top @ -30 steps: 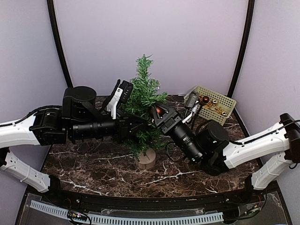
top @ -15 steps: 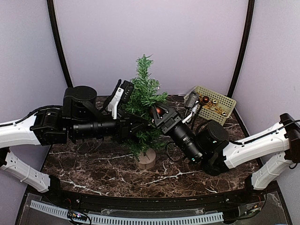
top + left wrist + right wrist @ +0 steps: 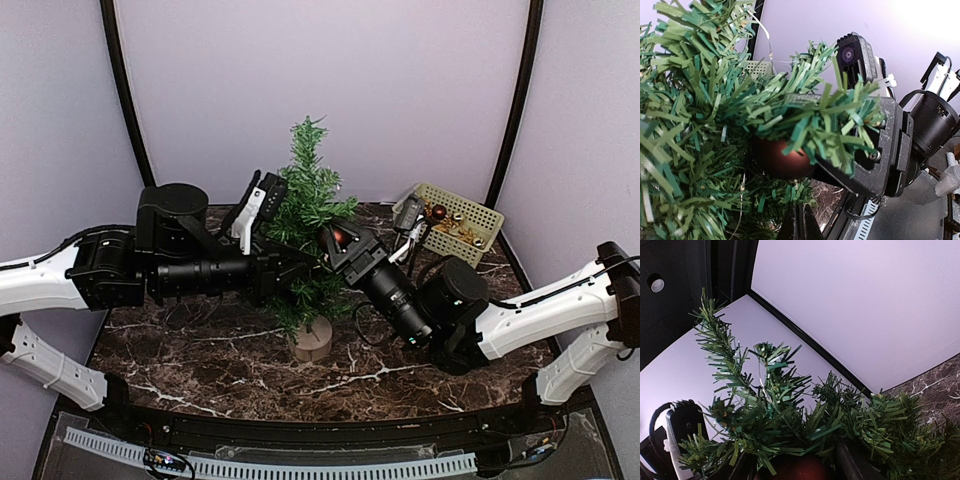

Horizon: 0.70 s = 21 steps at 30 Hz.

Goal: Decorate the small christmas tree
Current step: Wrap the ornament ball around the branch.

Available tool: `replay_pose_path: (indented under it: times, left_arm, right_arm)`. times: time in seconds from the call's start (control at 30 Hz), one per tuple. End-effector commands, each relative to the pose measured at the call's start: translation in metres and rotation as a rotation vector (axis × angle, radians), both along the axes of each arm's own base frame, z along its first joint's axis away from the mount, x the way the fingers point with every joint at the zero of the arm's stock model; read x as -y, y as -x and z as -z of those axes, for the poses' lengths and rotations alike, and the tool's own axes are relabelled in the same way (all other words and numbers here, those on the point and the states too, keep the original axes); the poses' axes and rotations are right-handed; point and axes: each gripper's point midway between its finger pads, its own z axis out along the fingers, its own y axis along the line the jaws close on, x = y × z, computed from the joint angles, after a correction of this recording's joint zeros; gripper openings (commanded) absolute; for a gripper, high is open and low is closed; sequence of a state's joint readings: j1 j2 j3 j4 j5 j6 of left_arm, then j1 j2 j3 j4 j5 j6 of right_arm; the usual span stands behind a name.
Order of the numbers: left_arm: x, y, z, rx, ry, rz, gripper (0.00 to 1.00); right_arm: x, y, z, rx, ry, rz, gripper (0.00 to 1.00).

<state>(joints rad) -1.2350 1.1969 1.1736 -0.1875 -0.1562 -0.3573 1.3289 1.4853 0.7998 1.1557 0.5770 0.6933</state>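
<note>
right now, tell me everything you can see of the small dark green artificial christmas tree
The small dark green artificial christmas tree stands upright on the marbled table, with bristly flat plastic-looking needles and a round pale wooden stump base. The right gripper holds a shiny red-brown ball among its middle branches; the left gripper, shut, reaches in from the other side.

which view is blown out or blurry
Left wrist: the wall in the top right corner is blown out to white, the nearest needles of the small christmas tree are soft, and the bauble sits in shadow. Right wrist: needles sharp against a bright, even wall, bottom edge dark. Top external: evenly lit and sharp throughout.
</note>
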Motion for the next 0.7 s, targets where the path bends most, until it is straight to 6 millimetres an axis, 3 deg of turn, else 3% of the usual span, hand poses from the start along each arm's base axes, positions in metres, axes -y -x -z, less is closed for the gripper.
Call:
replay_pose_path:
  times: [0.0,0.67]
  left_arm:
    - [0.001,-0.002,-0.016,0.014,0.050,0.000,0.00]
    - [-0.006,-0.015,0.001,0.007,0.011,-0.079,0.00]
  right_arm:
    - [0.005,0.003,-0.013,0.007,-0.044,-0.001,0.52]
    - [0.001,-0.003,0.001,-0.013,0.000,0.036,0.52]
